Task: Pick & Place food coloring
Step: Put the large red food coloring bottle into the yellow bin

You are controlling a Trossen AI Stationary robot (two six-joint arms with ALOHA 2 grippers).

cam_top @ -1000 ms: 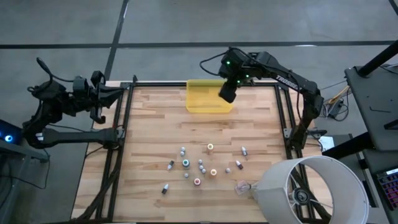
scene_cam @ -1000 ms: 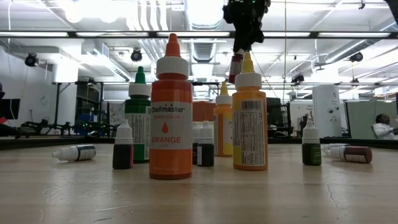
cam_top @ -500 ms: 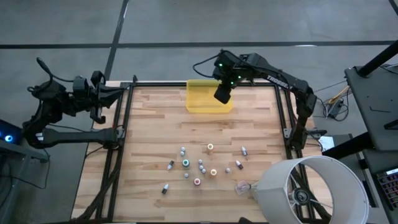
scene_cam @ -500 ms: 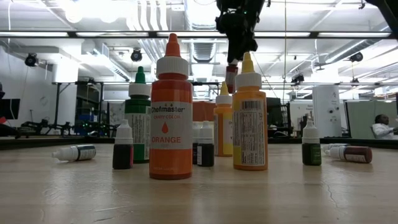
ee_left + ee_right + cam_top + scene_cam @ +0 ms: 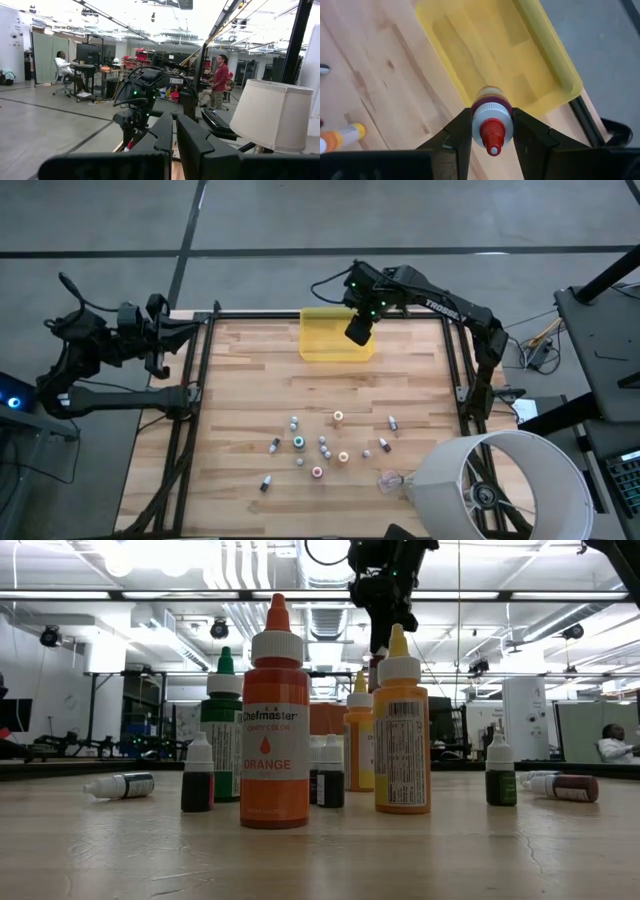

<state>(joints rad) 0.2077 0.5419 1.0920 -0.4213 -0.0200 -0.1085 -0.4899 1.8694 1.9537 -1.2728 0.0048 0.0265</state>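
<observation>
Place step: right gripper (image 5: 491,131) has its jaws clamped on a red-capped food coloring bottle (image 5: 491,121) above the yellow tray (image 5: 470,45). Next: lower, release inside the rim (left gripper (image 5: 173,142) parked off-desk, jaws closed, empty).

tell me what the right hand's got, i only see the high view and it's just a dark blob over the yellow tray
Observer: The right hand is shut on a red-capped bottle, cap pointing toward the wrist camera.
Operator: is the tray empty
Observer: In the right wrist view the yellow tray shows no bottles in the part that is visible.
Operator: left hand doing anything
Observer: No. The left hand is shut on nothing, parked off the table's left edge.
</observation>
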